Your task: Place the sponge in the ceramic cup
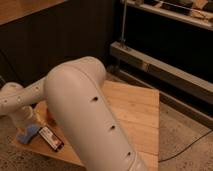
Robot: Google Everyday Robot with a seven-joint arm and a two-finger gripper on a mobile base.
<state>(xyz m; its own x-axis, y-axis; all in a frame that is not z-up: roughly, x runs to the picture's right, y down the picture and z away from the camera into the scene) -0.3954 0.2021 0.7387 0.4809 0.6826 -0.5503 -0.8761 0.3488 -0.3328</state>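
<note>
My gripper [22, 125] hangs at the left end of the wooden table [135, 115], at the tip of the white forearm that reaches left. Right under it is a light blue piece [28, 133] that looks like the sponge. I cannot tell whether it is held. The big white upper arm [85, 110] fills the middle of the view and covers much of the table's left half. The ceramic cup is hidden.
A black-and-red packet [51, 138] lies near the table's front edge, just right of the blue piece. A sliver of an orange-red bowl [49, 116] peeks out beside the arm. Dark wall behind, metal shelving [165, 70] at the right, a cable on the speckled floor.
</note>
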